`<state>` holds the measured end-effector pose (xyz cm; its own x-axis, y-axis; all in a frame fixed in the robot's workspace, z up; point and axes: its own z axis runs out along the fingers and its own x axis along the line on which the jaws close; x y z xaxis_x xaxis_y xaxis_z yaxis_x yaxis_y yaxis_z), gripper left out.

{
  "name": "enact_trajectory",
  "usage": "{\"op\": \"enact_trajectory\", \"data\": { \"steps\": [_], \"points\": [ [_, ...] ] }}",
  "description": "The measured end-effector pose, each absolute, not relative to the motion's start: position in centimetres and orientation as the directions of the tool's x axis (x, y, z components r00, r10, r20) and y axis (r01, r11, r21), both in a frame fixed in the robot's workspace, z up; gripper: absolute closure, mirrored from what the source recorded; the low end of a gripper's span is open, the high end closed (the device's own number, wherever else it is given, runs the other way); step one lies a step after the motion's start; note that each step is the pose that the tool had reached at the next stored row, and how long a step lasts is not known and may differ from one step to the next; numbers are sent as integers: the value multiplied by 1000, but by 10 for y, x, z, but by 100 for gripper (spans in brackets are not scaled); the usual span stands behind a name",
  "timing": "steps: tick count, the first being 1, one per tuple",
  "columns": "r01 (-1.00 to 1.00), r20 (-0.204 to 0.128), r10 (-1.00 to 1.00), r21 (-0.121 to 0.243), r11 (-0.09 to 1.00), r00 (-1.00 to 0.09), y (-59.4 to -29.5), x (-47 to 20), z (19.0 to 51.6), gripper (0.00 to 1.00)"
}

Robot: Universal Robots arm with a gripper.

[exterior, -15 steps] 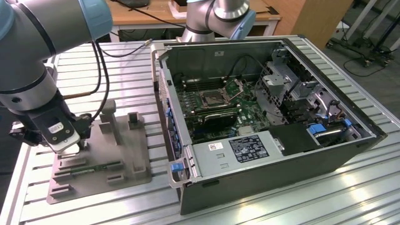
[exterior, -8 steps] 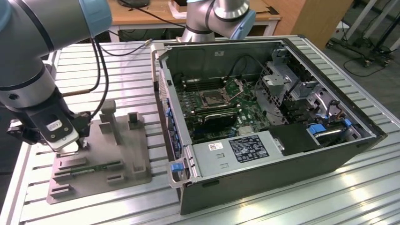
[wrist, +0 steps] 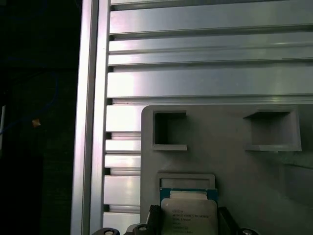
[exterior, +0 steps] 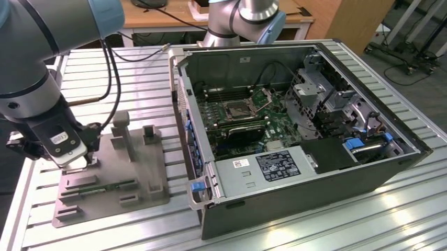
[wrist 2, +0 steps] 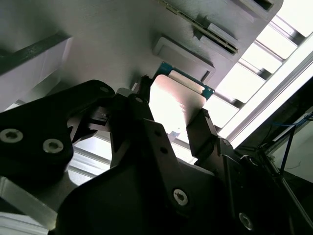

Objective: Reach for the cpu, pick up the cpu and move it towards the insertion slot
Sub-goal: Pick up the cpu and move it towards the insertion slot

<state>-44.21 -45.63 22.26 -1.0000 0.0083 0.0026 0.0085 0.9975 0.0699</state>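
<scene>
The cpu is a small flat square with a shiny metal top and a green rim. In both wrist views it sits between my two black fingers, just over a shallow square recess of the grey plastic tray. My gripper is shut on the cpu. In the exterior view my gripper hangs low over the tray at the exterior view's left. The insertion slot, a square socket framed in silvery metal with its bracket raised, lies inside the open computer case, well off to the exterior view's right.
The open computer case stands on the slatted aluminium table, with tall walls around the motherboard. Upright grey posts rise from the tray beside my gripper. A green memory strip lies in the tray. A second arm's base stands behind the case.
</scene>
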Motion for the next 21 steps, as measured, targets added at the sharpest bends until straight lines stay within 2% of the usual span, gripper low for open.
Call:
{"op": "enact_trajectory", "data": {
  "steps": [21],
  "points": [
    [8, 2, 8, 76, 997, -1000, -456, -442, 234, 46]
  ]
}}
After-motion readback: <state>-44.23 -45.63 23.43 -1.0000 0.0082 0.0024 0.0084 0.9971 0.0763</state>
